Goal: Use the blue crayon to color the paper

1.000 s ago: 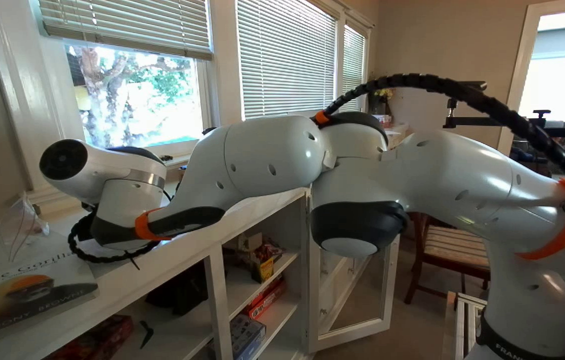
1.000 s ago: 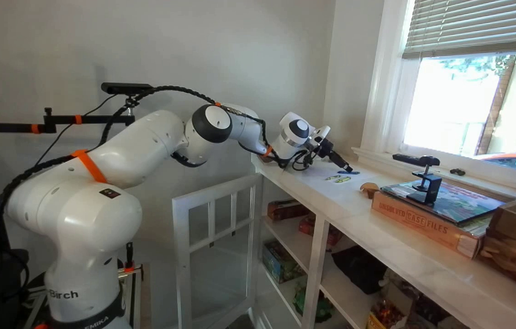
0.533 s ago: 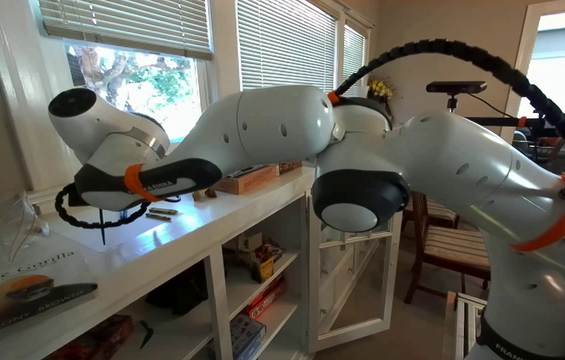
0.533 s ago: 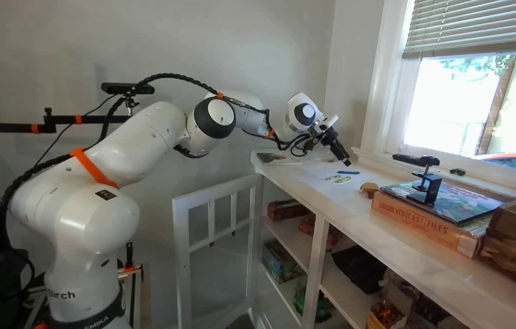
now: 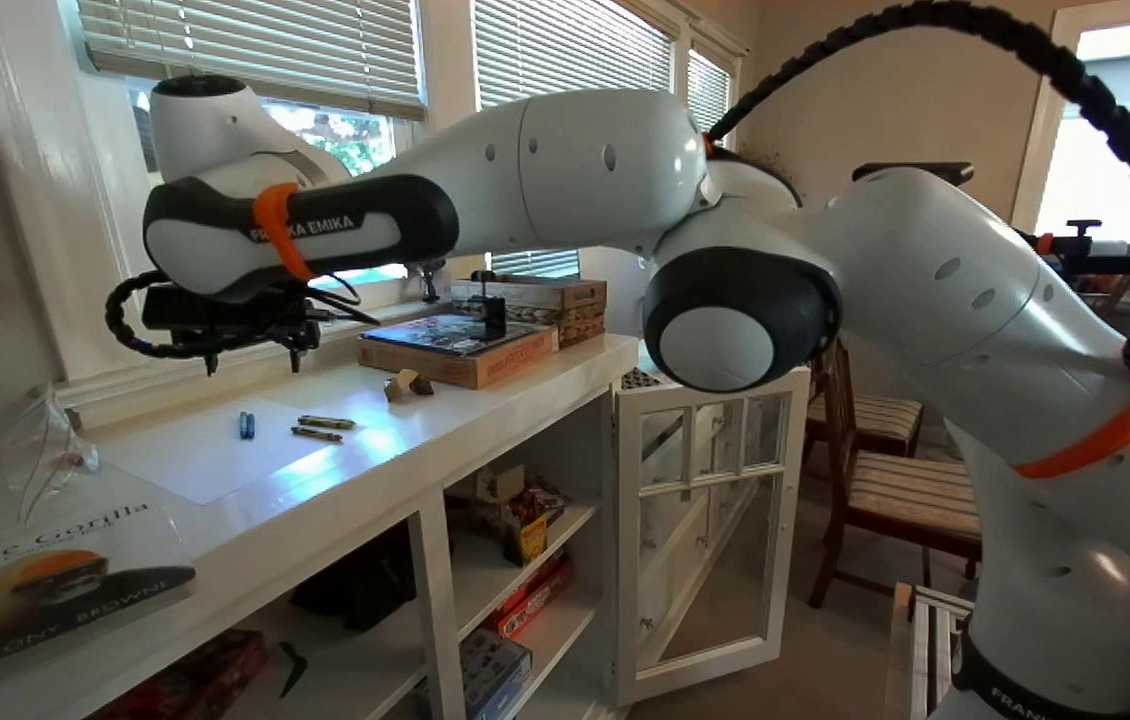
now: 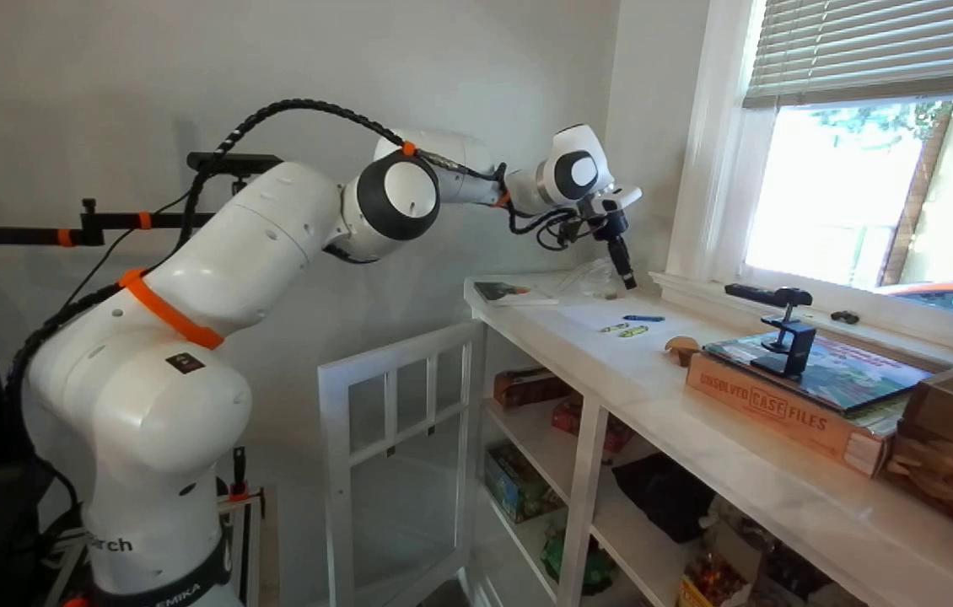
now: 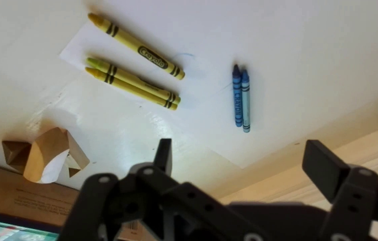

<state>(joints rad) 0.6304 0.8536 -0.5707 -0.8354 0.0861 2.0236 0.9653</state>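
In the wrist view the light blue crayon (image 7: 246, 103) lies flat against a darker blue crayon (image 7: 237, 100), both on the white paper (image 7: 309, 67). A short faint blue mark (image 7: 185, 54) shows on the sheet. My gripper (image 7: 238, 144) is open, its fingers wide apart with nothing between them. An exterior view has the gripper (image 5: 253, 362) above the paper (image 5: 190, 455) and the pair of blue crayons (image 5: 246, 425), clear of both. From another side the gripper (image 6: 629, 280) points down, above and behind the blue crayons (image 6: 643, 318).
A yellow crayon (image 7: 135, 45) and a touching yellowish pair (image 7: 132, 87) lie near the paper's edge. A torn brown piece (image 5: 408, 385), a flat box (image 6: 780, 413) with a clamp (image 6: 788, 337), a book (image 5: 55, 570) and a plastic bag (image 5: 45, 450) share the counter. The window sill borders it.
My gripper has risen from close beside the blue crayons and turned from a strong slant to a lesser one. The whole arm has lifted. The crayons and paper stay in place.
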